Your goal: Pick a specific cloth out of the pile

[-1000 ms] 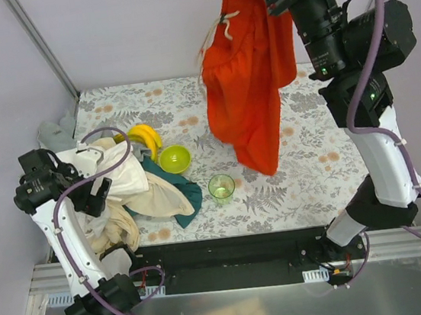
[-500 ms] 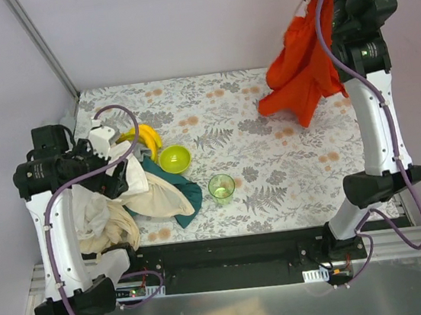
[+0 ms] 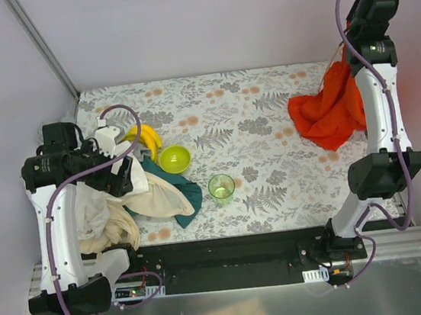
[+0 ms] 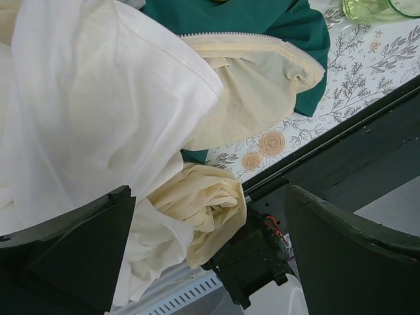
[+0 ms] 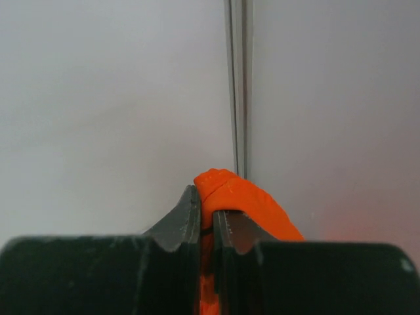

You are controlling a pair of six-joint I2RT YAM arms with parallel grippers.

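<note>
The cloth (image 3: 327, 108) no longer hangs high in the air just right of the green bowl (image 3: 174, 159). It has swung far to the right of the bowl, and its lower part now sags in a heap on the table (image 3: 261, 197). The right gripper (image 5: 205, 197) stays pinched narrow on a fold of it. The left gripper (image 4: 207, 193) hovers wide and empty over the pile (image 3: 134, 190), left of the bowl. The cloth looks fully separated, with probably only the release left.

You've got nothing to read here: no lettering shows on the bright orange-red fabric cloth (image 3: 325, 116) or the heap of cream-white cloths (image 3: 154, 199).
</note>
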